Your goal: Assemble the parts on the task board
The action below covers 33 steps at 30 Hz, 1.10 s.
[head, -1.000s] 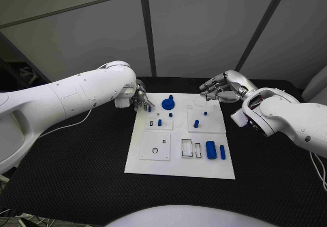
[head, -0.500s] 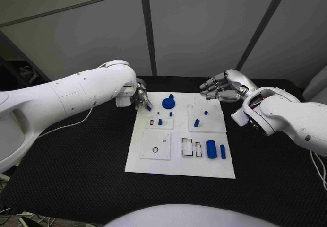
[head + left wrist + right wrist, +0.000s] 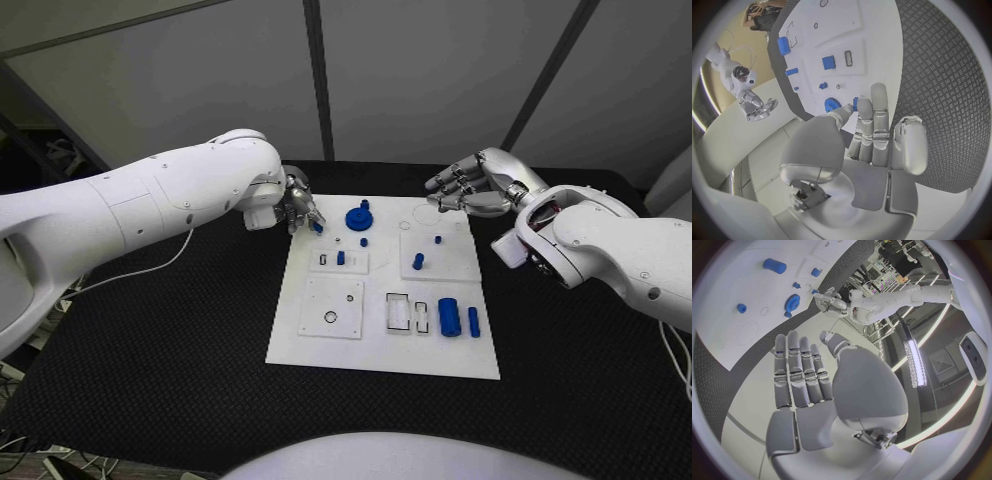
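Parts lie scattered over the white task board (image 3: 433,355) at the middle of the black table (image 3: 144,370): a blue gear (image 3: 359,220) near its 12 o'clock edge, a fat blue cylinder (image 3: 449,317) and a slim blue pin (image 3: 472,321) toward 4 o'clock. The left hand (image 3: 299,209) hangs at the board's 11 o'clock corner, pinching a small blue part (image 3: 317,227) at its fingertips. The right hand (image 3: 469,187) hovers at 1 o'clock, fingers apart, grasping nothing.
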Each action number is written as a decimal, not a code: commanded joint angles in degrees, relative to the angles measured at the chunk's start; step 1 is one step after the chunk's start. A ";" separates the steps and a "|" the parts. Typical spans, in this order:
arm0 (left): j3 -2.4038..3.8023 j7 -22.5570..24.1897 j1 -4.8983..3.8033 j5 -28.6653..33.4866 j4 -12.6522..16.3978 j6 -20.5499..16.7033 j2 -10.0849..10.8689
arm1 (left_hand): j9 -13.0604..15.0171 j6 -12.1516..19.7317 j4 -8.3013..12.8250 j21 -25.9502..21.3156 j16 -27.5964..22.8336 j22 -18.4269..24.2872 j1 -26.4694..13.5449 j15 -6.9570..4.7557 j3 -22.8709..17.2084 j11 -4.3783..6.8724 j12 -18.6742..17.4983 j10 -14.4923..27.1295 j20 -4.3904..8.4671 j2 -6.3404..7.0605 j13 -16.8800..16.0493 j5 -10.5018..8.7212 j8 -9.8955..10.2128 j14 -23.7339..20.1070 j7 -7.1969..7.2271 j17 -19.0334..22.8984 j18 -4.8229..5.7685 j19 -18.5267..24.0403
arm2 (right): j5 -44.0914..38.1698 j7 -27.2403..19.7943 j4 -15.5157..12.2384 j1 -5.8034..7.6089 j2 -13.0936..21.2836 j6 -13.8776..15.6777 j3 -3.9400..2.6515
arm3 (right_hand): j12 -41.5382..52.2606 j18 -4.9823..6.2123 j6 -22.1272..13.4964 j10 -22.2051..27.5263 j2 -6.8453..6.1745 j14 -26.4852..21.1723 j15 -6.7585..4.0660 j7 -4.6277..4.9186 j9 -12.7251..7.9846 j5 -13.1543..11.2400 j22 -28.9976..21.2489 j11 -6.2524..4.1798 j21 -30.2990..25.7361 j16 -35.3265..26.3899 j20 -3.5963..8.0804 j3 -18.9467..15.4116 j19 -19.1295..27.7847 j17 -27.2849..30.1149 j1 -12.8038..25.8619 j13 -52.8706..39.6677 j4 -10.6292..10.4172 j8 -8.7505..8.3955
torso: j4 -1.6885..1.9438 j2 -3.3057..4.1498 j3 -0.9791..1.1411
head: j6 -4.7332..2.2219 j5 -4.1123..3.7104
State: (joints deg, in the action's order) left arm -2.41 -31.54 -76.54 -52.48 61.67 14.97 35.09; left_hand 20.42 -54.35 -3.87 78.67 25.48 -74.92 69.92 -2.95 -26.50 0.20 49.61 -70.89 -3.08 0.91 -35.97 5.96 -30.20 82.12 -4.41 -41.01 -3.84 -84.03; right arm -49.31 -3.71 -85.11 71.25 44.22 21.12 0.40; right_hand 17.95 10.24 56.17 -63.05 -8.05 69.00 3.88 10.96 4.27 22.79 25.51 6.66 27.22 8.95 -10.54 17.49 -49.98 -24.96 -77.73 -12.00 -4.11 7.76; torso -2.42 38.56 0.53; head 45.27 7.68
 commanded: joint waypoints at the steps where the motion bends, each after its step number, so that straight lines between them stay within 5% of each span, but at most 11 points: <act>1: 0.00 0.20 -0.05 3.96 2.38 -3.25 1.37 | 0.42 -0.01 7.16 -0.16 0.02 -2.12 -0.99 -0.36 -8.21 0.04 -0.08 -0.50 0.38 0.45 0.09 0.62 -0.56 0.13 0.18 -0.04 0.63 -0.62 | -0.08 -0.20 0.00 0.11 0.00 -0.41 -0.05 | -0.33 0.10 -0.09 0.22 0.08 0.05 0.40 0.20 0.02 0.38 -0.09 0.34 -0.26 -0.32 -0.27 -0.09 -0.13 0.08 0.33 0.08 0.08 -0.24 | -0.01 0.02 0.01 | -0.03 0.29; 9: -0.04 -0.22 0.34 5.27 10.79 -7.89 6.73 | 1.70 -0.20 8.19 -0.09 0.01 -2.39 -3.16 -0.60 -12.02 0.30 0.77 -1.75 0.56 2.63 -0.70 4.50 -2.18 0.16 0.50 -0.04 0.67 -0.78 | -0.08 -0.15 0.07 0.11 0.19 -0.43 -0.05 | -0.33 0.10 -0.09 0.22 0.08 0.05 0.40 0.20 0.02 0.38 -0.09 0.34 -0.26 -0.32 -0.27 -0.09 -0.13 0.08 0.33 0.08 0.08 -0.24 | -0.01 0.01 0.02 | -0.01 0.59; 16: -0.09 -0.18 1.62 2.78 17.20 -11.95 10.42 | 2.47 -0.44 8.62 0.14 0.01 -2.76 -4.35 -0.78 -13.99 0.57 1.82 -2.94 0.73 3.90 -1.89 6.33 -3.28 0.19 0.79 -0.04 0.74 -0.98 | -0.08 -0.12 0.12 0.11 0.24 -0.49 -0.04 | -0.33 0.10 -0.09 0.22 0.08 0.05 0.40 0.20 0.02 0.38 -0.09 0.34 -0.26 -0.32 -0.27 -0.09 -0.13 0.08 0.33 0.08 0.08 -0.24 | 0.13 -0.07 0.06 | 0.14 0.80; 26: -0.13 -0.95 3.97 -1.38 21.48 -15.09 11.93 | 2.94 -0.76 8.86 0.48 0.02 -3.21 -5.26 -0.94 -15.46 0.82 2.45 -3.90 0.81 4.81 -2.68 7.20 -4.03 0.22 1.06 -0.05 0.85 -1.20 | -0.08 -0.10 0.09 0.11 0.35 -0.53 -0.04 | -0.33 0.10 -0.09 0.22 0.08 0.05 0.40 0.20 0.02 0.38 -0.09 0.34 -0.26 -0.32 -0.27 -0.09 -0.13 0.08 0.33 0.08 0.08 -0.24 | 0.00 -0.03 0.03 | 0.09 1.03; 33: -0.14 -2.11 4.69 -3.36 22.08 -15.54 11.71 | 3.11 -0.93 8.93 0.87 0.02 -3.67 -5.72 -1.00 -16.05 0.91 2.71 -4.35 0.84 5.14 -3.05 7.69 -4.31 0.24 1.17 -0.05 0.96 -1.40 | -0.08 0.07 0.09 0.11 0.33 -0.67 -0.03 | -0.33 0.10 -0.09 0.22 0.08 0.05 0.40 0.20 0.02 0.38 -0.09 0.34 -0.26 -0.32 -0.27 -0.09 -0.13 0.08 0.33 0.08 0.08 -0.24 | -0.08 0.00 0.03 | 0.11 1.01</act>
State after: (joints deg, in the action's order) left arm -2.59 -32.54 -71.83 -53.40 83.56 0.98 46.90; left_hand 23.43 -55.19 -2.24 79.25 25.52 -74.91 64.66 -3.47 -35.00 0.91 52.14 -74.70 -2.66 6.17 -38.92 13.31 -34.19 82.40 -3.57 -41.00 -3.84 -84.02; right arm -49.32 -3.55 -84.96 71.25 44.56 20.86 0.41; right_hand 17.95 10.24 56.17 -63.05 -8.05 69.00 3.89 10.96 4.27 22.79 25.53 6.66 27.22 8.95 -10.53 17.49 -49.98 -24.96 -77.73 -12.02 -4.11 7.76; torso -2.45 38.51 0.55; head 45.32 8.71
